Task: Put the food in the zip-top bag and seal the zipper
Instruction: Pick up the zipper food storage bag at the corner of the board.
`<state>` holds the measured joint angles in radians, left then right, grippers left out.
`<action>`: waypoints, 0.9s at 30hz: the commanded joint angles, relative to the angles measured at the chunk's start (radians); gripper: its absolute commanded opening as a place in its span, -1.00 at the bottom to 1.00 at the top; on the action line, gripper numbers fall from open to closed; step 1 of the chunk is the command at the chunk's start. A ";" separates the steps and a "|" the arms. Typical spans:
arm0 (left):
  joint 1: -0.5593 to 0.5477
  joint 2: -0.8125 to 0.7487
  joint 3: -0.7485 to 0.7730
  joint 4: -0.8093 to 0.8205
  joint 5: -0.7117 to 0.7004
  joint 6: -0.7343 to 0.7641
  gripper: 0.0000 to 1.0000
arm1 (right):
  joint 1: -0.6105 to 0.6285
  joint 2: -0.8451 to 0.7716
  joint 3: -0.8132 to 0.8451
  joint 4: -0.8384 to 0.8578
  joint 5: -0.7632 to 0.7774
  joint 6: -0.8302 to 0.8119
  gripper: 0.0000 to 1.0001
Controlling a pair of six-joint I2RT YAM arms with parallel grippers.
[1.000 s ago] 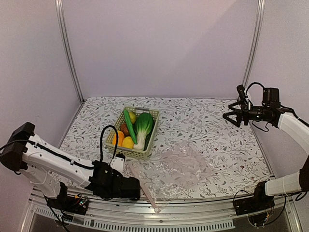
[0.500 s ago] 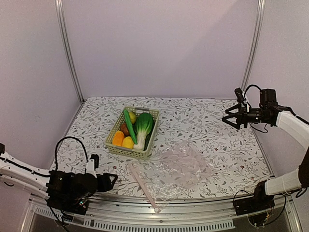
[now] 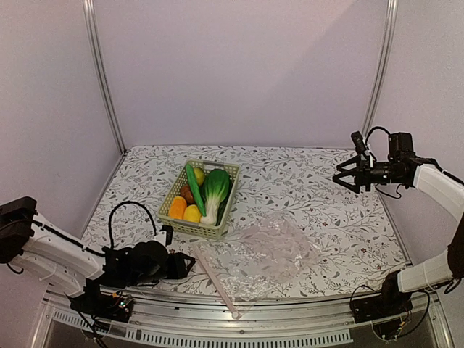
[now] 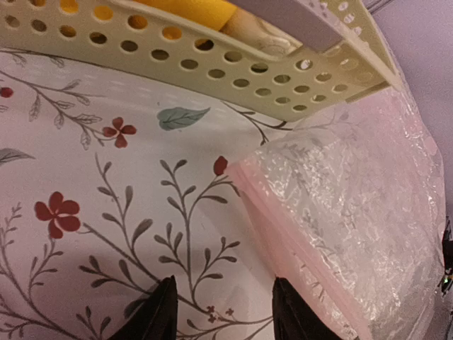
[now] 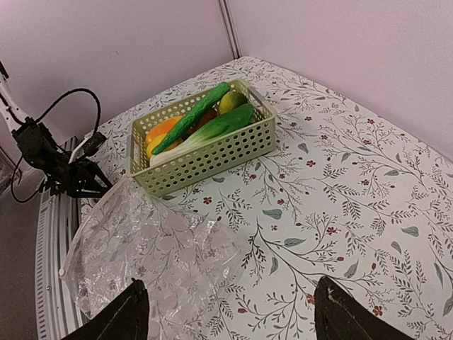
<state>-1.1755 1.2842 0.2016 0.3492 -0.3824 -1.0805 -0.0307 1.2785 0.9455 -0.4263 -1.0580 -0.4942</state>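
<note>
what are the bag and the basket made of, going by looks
Zip-top bag: thin clear plastic film, probably; glossy, crinkled, the floral print shows through it. Basket: rigid moulded plastic, it seems; matte pale green, walls pierced by even rows of round holes.

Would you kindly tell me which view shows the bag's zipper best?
The left wrist view: the zipper runs close up as a pink strip along the edge of the bag. The top view shows its full length, but thin and small. The right wrist view shows the bag from afar, the zipper hardly distinguishable.
</note>
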 commanded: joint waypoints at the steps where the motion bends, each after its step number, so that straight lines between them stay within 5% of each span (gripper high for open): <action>1: 0.039 0.103 0.015 0.149 0.140 0.051 -0.08 | 0.008 0.007 0.024 -0.026 -0.007 -0.013 0.57; 16: 0.139 0.380 0.052 0.543 0.327 0.172 -0.24 | 0.008 0.034 0.032 -0.032 -0.032 -0.012 0.55; 27: 0.148 0.630 0.275 0.701 0.439 0.234 -0.73 | 0.016 0.034 0.027 -0.055 -0.044 -0.026 0.48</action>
<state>-1.0382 1.8572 0.4198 0.9810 -0.0059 -0.8825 -0.0204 1.3048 0.9558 -0.4572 -1.0813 -0.5102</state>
